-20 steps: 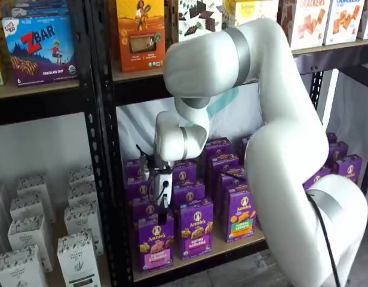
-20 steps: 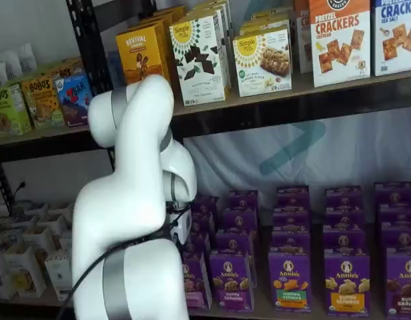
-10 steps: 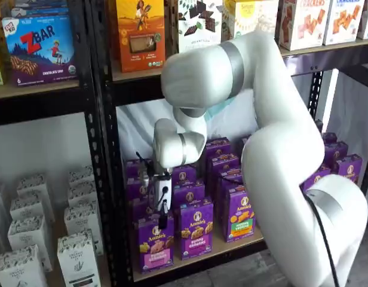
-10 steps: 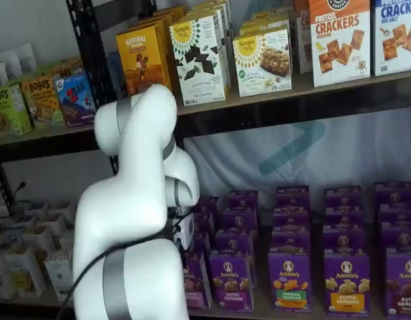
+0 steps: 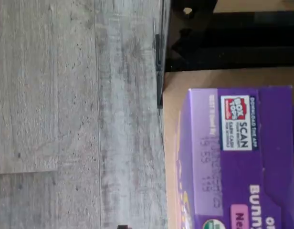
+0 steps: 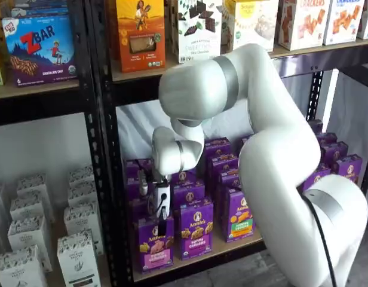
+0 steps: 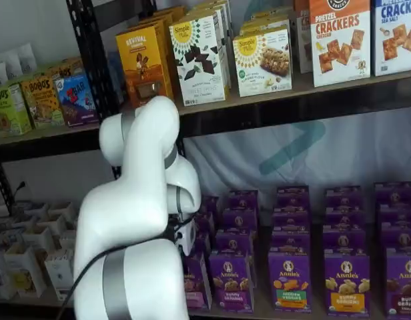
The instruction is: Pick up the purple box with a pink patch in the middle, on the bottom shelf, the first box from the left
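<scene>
The purple box (image 6: 155, 248) with a pink patch stands at the front left of the bottom shelf (image 6: 232, 246). Its top also shows in the wrist view (image 5: 233, 152), on the tan board (image 5: 172, 124) by the rack frame. In a shelf view only its edge (image 7: 196, 285) shows past the arm. My gripper (image 6: 162, 225) hangs straight down right above the box's top. Its black fingers are open but seen side-on, so I cannot tell whether they are touching the box.
An all-purple bunny grahams box (image 6: 196, 230) stands right beside the target, and a box with an orange-and-green patch (image 6: 239, 214) beyond it. More purple boxes fill the rows behind. The black rack upright (image 6: 106, 179) is close on the left, with white cartons (image 6: 28, 239) past it.
My arm has sunk and the gripper has come down a little, closer to the top of the purple box. The boxes have not moved.
</scene>
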You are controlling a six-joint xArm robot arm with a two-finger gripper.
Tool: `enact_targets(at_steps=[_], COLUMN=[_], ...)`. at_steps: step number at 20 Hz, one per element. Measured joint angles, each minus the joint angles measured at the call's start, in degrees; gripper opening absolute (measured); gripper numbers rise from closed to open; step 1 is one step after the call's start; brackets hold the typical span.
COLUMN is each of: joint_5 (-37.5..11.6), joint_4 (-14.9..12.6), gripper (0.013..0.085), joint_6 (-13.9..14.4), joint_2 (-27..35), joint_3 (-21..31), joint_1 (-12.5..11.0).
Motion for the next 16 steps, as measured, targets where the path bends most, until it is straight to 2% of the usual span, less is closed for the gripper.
enact_targets(at_steps=[10,16], joint_5=[-0.9,-1.6], joint_4=[-1.5,-0.7], gripper=[0.0850,0.0850], joint_6=[2.0,1.4], joint_2=[2.9,3.7], joint_3=[-2.2,-2.5], joint_1=[0.7,0.9])
